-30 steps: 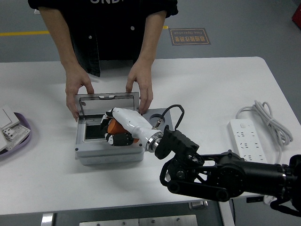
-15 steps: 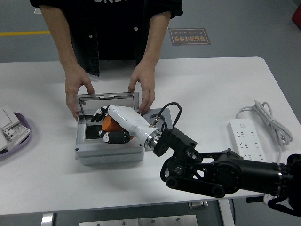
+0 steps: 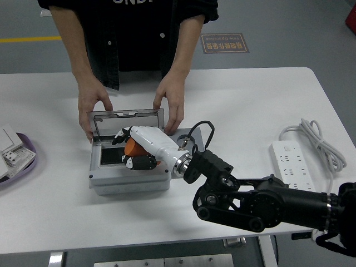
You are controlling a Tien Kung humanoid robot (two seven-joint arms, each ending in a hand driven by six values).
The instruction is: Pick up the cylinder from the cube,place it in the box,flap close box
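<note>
Your right hand [image 3: 136, 149] is over the open grey box [image 3: 129, 179], fingers curled around the orange cylinder [image 3: 132, 146], which sits low inside the box opening. Versus a second ago the hand has shifted slightly toward the box's far-left and the fingertips look a bit more spread, so release looks close but isn't done. The person's hands [image 3: 93, 105] hold the clear lid [image 3: 127, 118] upright at the back edge. Left arm isn't visible. Next, I'd judge: let go, pull clear, then flap the lid down.
</note>
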